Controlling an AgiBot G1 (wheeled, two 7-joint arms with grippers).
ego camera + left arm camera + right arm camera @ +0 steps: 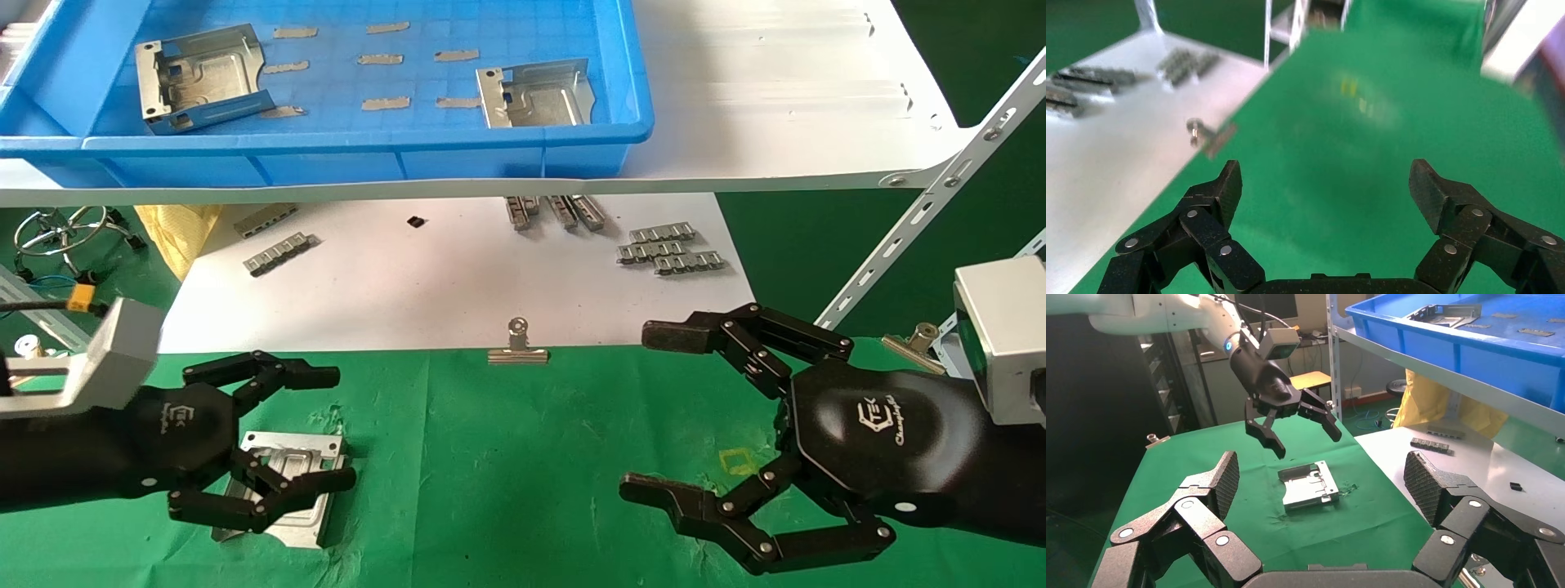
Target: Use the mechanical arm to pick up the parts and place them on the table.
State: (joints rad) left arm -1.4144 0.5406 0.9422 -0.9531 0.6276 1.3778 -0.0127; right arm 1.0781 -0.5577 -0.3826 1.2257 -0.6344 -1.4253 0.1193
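Left end effector [270,445] hung fingers spread, apparently clear above one part [1309,487] lying flat on the counter [523,457]. Two remaining parts [535,94] sat in the bin [392,155], beyond and to the left of the splayed, empty right end effector [695,416], one of them nearer the left end effector.

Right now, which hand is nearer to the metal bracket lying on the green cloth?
Left. The left hand hovers open directly above the bracket, not touching it, as the right wrist view shows. The right hand is open far across the green cloth.
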